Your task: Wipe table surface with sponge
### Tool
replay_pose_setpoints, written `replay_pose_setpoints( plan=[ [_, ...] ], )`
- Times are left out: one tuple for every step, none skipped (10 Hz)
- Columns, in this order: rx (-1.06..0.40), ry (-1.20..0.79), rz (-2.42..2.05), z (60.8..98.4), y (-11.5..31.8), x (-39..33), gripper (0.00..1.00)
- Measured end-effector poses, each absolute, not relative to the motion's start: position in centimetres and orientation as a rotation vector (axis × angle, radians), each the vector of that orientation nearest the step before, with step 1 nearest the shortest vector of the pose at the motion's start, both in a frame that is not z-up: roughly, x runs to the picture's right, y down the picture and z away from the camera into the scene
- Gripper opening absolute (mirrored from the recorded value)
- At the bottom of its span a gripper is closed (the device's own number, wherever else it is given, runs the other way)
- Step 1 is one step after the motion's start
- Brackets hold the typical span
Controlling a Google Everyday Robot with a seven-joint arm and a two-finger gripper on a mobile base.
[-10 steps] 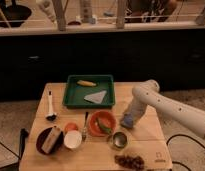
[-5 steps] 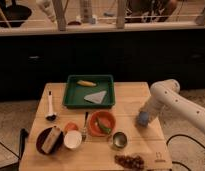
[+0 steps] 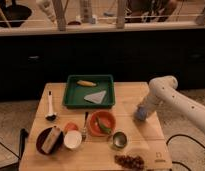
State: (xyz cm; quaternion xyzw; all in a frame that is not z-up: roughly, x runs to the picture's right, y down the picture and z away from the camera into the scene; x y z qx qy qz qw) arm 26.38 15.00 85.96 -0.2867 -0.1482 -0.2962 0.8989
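Observation:
The table surface (image 3: pixel 128 97) is a pale wooden plank top with a small dark logo (image 3: pixel 158 161) near its front right corner. My white arm reaches in from the right. My gripper (image 3: pixel 141 113) points down at the table's right edge, to the right of the orange bowl. It is shut on the blue-grey sponge (image 3: pixel 140 116), which presses on the wood under it. The fingers are mostly hidden by the wrist and the sponge.
A green tray (image 3: pixel 71 97) at the back middle holds a yellow item (image 3: pixel 86 83) and a grey triangular cloth (image 3: pixel 97 97). An orange bowl (image 3: pixel 101 124), fork (image 3: pixel 85 125), metal tin (image 3: pixel 119 140), white cup (image 3: pixel 72 140), dark bowl (image 3: pixel 48 141), white spoon (image 3: pixel 50 107) and brown pieces (image 3: pixel 128 161) lie in front.
My gripper has slid the sponge to the right across the table, from beside the orange bowl to near the right edge. Nothing else has moved.

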Motion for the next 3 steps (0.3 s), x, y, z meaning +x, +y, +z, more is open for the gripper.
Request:
replay_pose_setpoints(
  plan=[
    [-0.592, -0.317, -0.636, 86.0, 15.1, 24.8, 0.0],
    [-0.593, -0.33, -0.66, 85.9, 15.5, 22.4, 0.0],
    [-0.595, -0.341, -0.674, 85.6, 16.0, 20.7, 0.0]
  ],
)
